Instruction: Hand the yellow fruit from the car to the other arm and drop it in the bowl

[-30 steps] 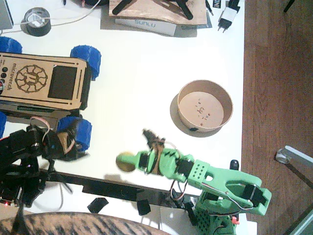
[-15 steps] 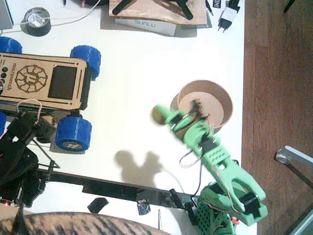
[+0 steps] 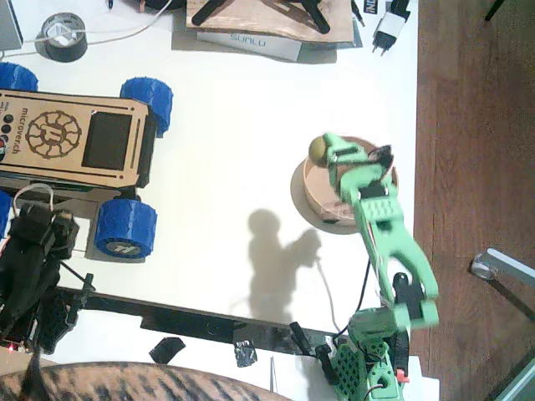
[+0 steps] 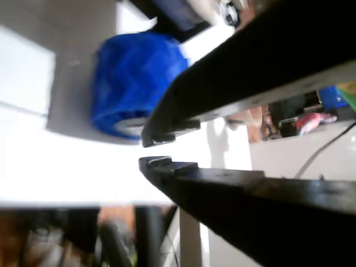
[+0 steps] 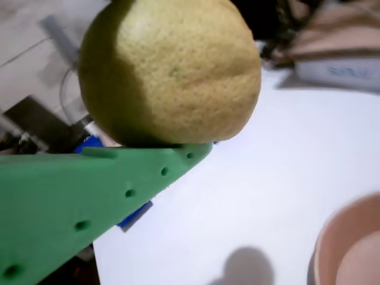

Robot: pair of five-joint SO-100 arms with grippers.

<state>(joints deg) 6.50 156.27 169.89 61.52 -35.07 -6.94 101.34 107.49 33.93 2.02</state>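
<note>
The right gripper (image 3: 328, 150) clamps the yellow fruit (image 3: 318, 148) over the bowl (image 3: 311, 196) rim; left gripper (image 4: 153, 149) slightly apart – arm half cut off

"SUNLU" reads on a white box (image 3: 251, 42) at the bench's far edge; the car (image 3: 71, 138) deck carries lettering (too small to read).

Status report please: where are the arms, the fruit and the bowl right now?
Right gripper shut on the yellow fruit, at the bowl rim. Left gripper empty, jaws slightly apart, beside the car. Nothing in the way.
</note>
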